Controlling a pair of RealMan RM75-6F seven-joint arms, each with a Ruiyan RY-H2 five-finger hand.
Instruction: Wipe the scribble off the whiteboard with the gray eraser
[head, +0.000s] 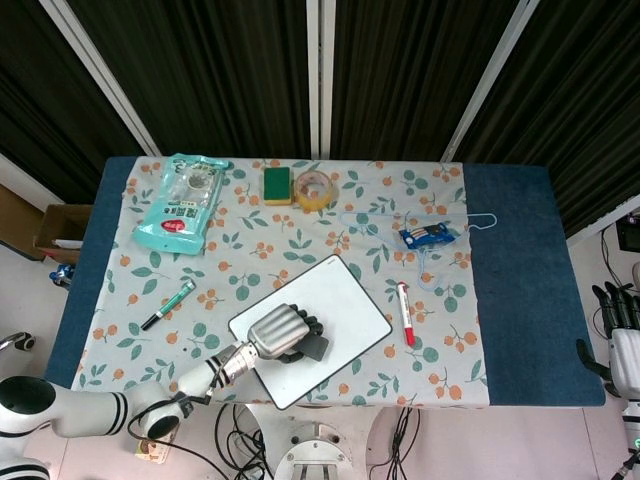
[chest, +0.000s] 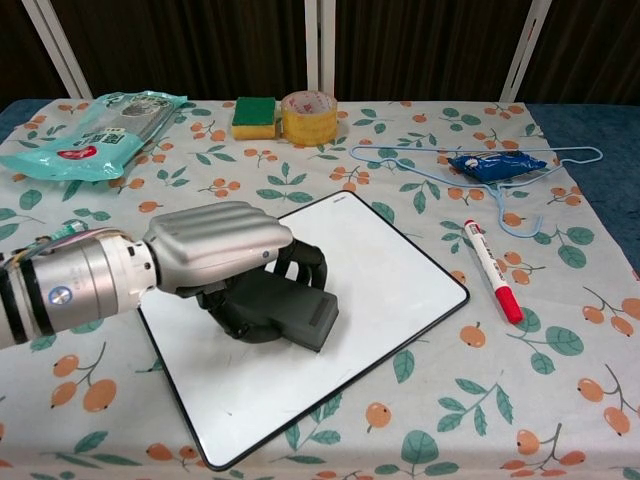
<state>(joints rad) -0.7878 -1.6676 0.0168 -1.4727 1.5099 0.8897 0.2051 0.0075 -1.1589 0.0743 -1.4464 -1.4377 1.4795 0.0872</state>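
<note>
The whiteboard (head: 335, 295) (chest: 390, 285) lies tilted near the table's front edge, its visible surface white with only faint marks. My left hand (head: 274, 331) (chest: 215, 250) grips the gray eraser (head: 312, 347) (chest: 290, 312) and presses it on the board's left-centre part. The eraser's dark block sticks out from under the curled fingers. My right hand (head: 622, 328) hangs off the table's right side, away from everything; whether it is open I cannot tell.
A red marker (head: 405, 313) (chest: 492, 270) lies right of the board, a green marker (head: 167, 304) to its left. At the back are a teal packet (chest: 95, 132), a sponge (chest: 254, 116), a tape roll (chest: 307, 117), a blue hanger (chest: 520, 165) and a blue wrapper (chest: 495, 164).
</note>
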